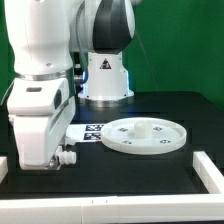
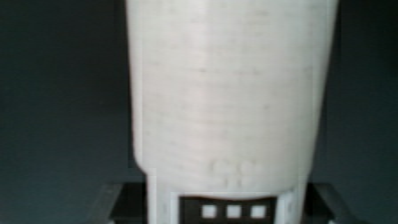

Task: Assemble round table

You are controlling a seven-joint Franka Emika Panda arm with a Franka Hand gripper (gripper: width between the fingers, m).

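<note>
- the end effector (image 1: pixel 48 158) hangs low over the black tabletop (image 1: pixel 150 172); it is clamped on the leg;
- the leg (image 2: pixel 222 90) fills the wrist view, close against the end effector; a tag (image 2: pixel 228 211) sits at one end;
- the marker board (image 1: pixel 92 130) lies just beside the end effector, toward the exterior view's right;
- the round disc (image 1: pixel 145 135) lies flat beyond that board, apart from the end effector, hub (image 1: pixel 147 127) upward

one round disc (image 1: pixel 146 135), one leg (image 2: pixel 222 100)
</note>
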